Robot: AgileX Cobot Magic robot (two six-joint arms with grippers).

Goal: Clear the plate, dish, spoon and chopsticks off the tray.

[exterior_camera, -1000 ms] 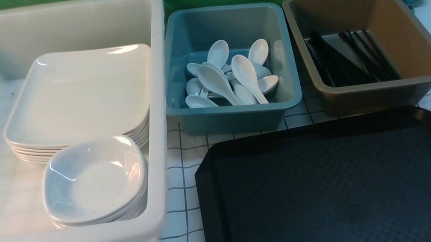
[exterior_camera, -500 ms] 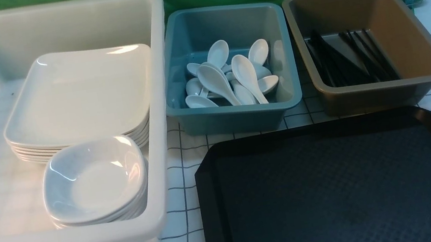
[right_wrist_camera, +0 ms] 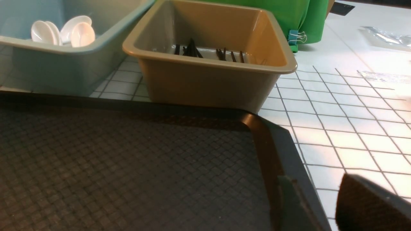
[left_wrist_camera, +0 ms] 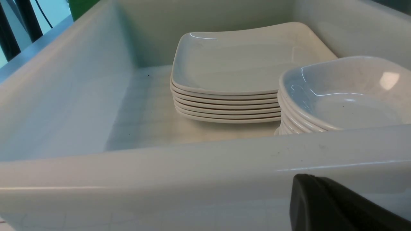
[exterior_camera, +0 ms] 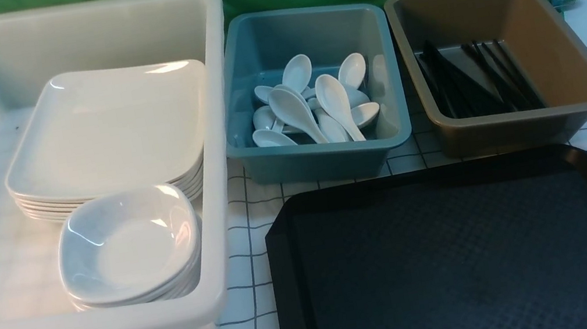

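Bare black tray (exterior_camera: 473,259) at lower right, no readable writing anywhere.
Left gripper (left_wrist_camera: 340,208) closed on nothing; right gripper (right_wrist_camera: 369,205) partly visible, its fingers apart.

The black tray (exterior_camera: 461,255) runs off the front view's edge at 6 o'clock. The lower plates (exterior_camera: 41,207) show only as rim edges under the top one. Each gripper appears as dark fingers in its wrist view—left (left_wrist_camera: 334,208) together, right (right_wrist_camera: 369,205) apart.
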